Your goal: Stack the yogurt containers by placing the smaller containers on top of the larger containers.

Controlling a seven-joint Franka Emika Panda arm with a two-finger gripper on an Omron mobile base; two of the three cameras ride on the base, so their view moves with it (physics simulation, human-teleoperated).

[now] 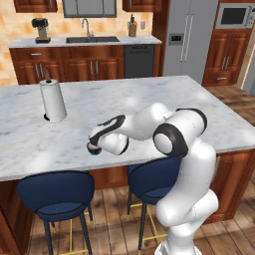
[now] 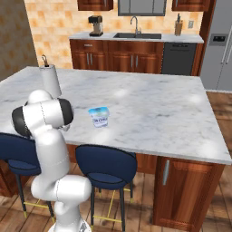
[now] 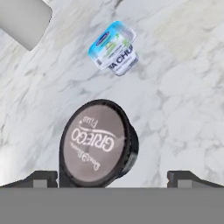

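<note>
Sitting low in the hand view, one dark round cup with a pale "Greco" top (image 3: 99,143) lies between the wide-spread fingertips of the gripper (image 3: 112,178), nearer the left one, ungrasped. One white cup with a light-blue top (image 3: 113,47) stands above it, well apart, on the grey-veined marble counter (image 3: 183,100). One white paper towel roll (image 1: 52,101) stands upper left.

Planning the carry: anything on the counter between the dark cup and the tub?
No: hand view shows only bare marble between the dark cup and the tub.
</note>
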